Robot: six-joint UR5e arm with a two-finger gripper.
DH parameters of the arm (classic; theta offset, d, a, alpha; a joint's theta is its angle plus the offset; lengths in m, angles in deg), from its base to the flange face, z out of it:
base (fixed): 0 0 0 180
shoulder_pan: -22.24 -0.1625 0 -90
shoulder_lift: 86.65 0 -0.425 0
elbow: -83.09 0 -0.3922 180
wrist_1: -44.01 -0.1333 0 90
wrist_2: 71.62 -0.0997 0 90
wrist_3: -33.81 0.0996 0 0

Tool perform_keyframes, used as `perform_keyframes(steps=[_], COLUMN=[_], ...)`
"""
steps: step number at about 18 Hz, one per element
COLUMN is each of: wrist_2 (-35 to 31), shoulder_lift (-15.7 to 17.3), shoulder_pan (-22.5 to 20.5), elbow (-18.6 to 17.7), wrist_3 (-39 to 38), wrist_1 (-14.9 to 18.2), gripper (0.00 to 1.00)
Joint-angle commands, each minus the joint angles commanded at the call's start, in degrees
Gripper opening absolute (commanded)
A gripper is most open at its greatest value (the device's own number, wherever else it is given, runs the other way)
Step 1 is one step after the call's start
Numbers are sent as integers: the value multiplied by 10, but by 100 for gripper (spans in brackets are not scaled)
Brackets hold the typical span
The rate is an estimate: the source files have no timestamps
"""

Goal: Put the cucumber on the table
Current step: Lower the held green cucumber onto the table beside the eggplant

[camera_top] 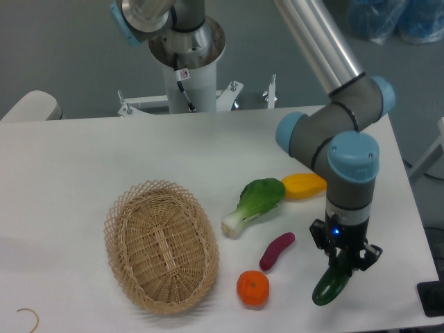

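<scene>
We see the gripper (345, 266) low at about 4 o'clock of the worktop (83, 159), jaws clamped on the upper end of the cucumber (330, 286). The cucumber hangs tilted, lower tip down-left, over the white surface near the front edge; we cannot tell if it touches.

Worktop is plain matte white, evenly lit. On it: wicker basket (161, 245) at 8 o'clock, bok choy (253, 205) near centre, yellow vegetable (303, 186) just beside the bok choy's leaf at its 2 o'clock. Purple sweet potato (276, 250) lies between the bok choy and the cucumber, apart from both. Orange (252, 288) sits at 6 o'clock, just beside the basket rim.

A thin hook-shaped wire (28, 316) lies at the front-left corner.

Room: grey wall or floor behind, arm's white pedestal (187, 69) at 12 o'clock beyond the far edge, blue plastic bags (395, 21) top right, pale rounded object (28, 105) at the far left.
</scene>
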Motion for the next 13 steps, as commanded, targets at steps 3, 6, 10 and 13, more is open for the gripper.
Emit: perform_keyframes(steps=[3,6,10,13], wrist_2=[-9,-67,-73,-73], shoulder_lift=[-1,-1,0,1], shoulder_pan=[0,2,6,6], elbow=[-14,-20,-26,-27], wrist_3=[21,46,46,45], wrist_1=[0,0,1,1], gripper=[14,14,14,15])
